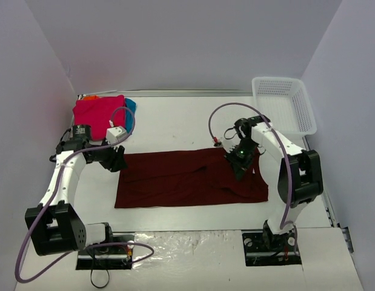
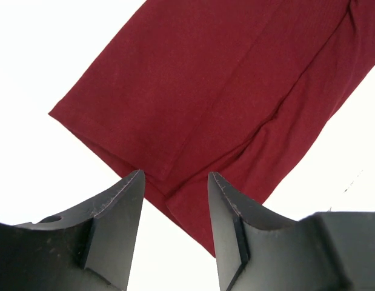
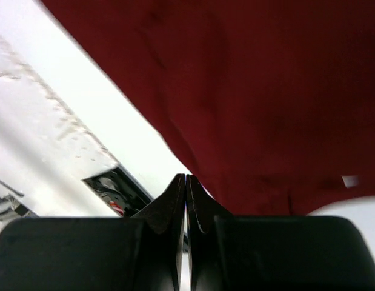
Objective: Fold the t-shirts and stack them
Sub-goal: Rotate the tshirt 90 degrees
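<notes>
Maroon t-shirt [image 1: 187, 179] lies spread flat mid-table, long axis left-right, folded into a wide strip, creases near the right end. White table [image 1: 175, 121] underneath. White mesh basket [image 1: 308, 112] sits at the far right corner, well apart from the shirt. Folded pink t-shirt [image 1: 96, 115] is at far left, with a teal one [image 1: 131, 108] showing at its right edge and a sliver of orange [image 1: 90, 97] behind it. Left gripper [image 2: 175, 179] is at the shirt's far-left corner, jaws about half apart, nothing between them, hem just beyond the tips. Right gripper [image 3: 186, 179] is over the shirt's right part, fingers pressed fully together, no cloth visible between them. Small white neck label [image 3: 351, 180] shows in the right wrist view.
</notes>
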`<action>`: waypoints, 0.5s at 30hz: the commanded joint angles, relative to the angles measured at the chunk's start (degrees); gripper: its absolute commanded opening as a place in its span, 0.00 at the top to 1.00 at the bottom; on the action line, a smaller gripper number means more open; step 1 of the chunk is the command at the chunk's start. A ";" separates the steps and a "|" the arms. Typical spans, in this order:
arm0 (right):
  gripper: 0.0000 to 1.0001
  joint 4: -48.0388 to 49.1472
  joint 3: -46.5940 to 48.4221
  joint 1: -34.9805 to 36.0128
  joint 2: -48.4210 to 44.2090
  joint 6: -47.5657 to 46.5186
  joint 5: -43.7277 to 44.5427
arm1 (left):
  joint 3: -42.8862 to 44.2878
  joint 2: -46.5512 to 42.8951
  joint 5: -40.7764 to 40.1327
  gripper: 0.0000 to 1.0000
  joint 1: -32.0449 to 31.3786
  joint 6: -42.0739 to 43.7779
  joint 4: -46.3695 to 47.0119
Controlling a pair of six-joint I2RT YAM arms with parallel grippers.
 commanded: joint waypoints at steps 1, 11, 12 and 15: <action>1.00 0.62 -4.74 -3.25 -2.44 2.03 9.84 | 3.13 -3.66 -0.40 0.55 0.69 2.20 -4.00; 1.00 9.76 -10.38 -7.03 3.43 2.65 16.10 | 2.08 -11.75 -1.63 0.55 1.04 0.88 -6.82; 1.00 10.37 -10.47 -7.38 5.09 2.65 16.27 | 1.82 -12.53 -1.89 0.55 1.04 0.62 -6.82; 1.00 13.44 -10.21 -8.18 8.70 2.91 17.24 | 1.20 -15.78 -3.47 0.55 1.04 -0.25 -6.65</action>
